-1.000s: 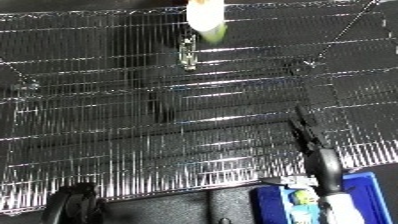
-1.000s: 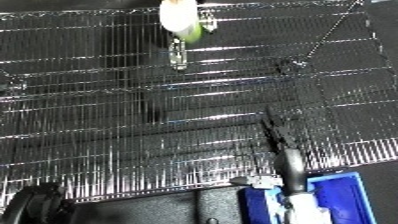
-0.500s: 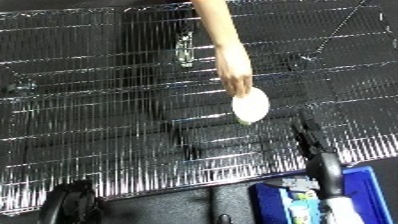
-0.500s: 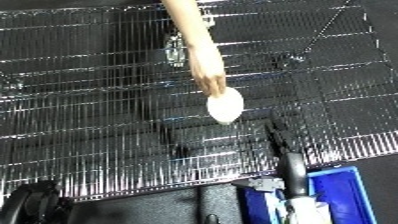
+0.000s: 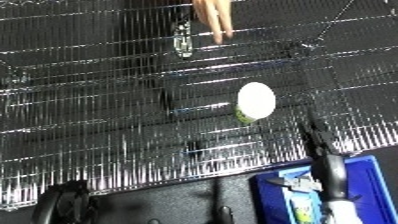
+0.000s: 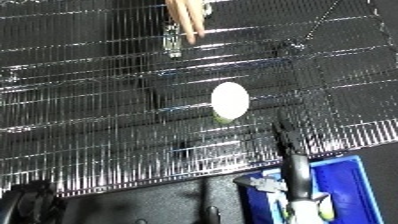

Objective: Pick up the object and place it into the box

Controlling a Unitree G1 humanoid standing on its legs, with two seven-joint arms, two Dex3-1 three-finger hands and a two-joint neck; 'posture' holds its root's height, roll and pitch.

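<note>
Person's fingers (image 5: pixel 216 20) have drawn back to the far edge, leaving the white object (image 5: pixel 255 101) lying on the wire rack (image 5: pixel 89 115).

It rests right of centre, looks light, smooth and rounded; take it across the middle. Right hand (image 5: pixel 334 175) hangs over the blue bin (image 5: pixel 373 185); finger spread unclear.

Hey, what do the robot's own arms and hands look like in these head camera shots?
Only a little of them shows. The right hand is narrow, glossy and black, and it joins a silver and white forearm at the lower right edge. No cables or markings can be made out on it. A dark rounded shape sits at the lower left corner. I cannot tell whether it is the left hand.
</note>
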